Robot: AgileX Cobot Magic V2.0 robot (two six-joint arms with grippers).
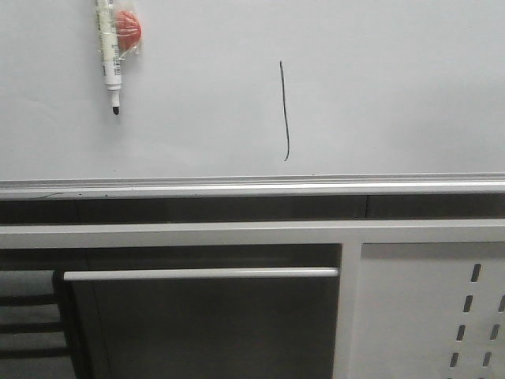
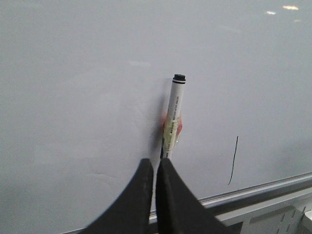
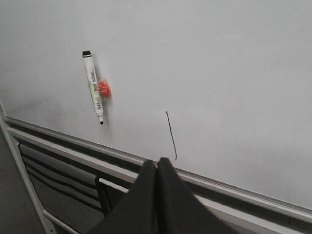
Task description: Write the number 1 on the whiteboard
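Both claws meet our eye only in their own wrist views. Our left claw (image 2: 155,168) has its two black fingers pressed together with nothing between them, their tips just short of the marker (image 2: 173,117) in that picture; whether they touch it we cannot tell. Our right claw (image 3: 157,168) is likewise closed and empty, fingertip against fingertip, and it stands apart from the whiteboard (image 1: 394,95).

We take the number 1 (image 1: 284,110) as our landmark. It is a thin black stroke, nearly vertical with a slight curve and a small hook at its lower end, drawn on the whiteboard near the middle of the front view. The board's silver rim (image 1: 252,185) runs just under the stroke's lower end without touching it.

To the left of the number 1 and higher up, well apart from it, the marker hangs on the board, uncapped, black tip pointing down. A red-orange round piece (image 1: 128,30) sits against the marker's right side, bound to it with clear wrap.

Below the rim, to the right of the number 1, we see a perforated white cabinet panel (image 1: 434,316).
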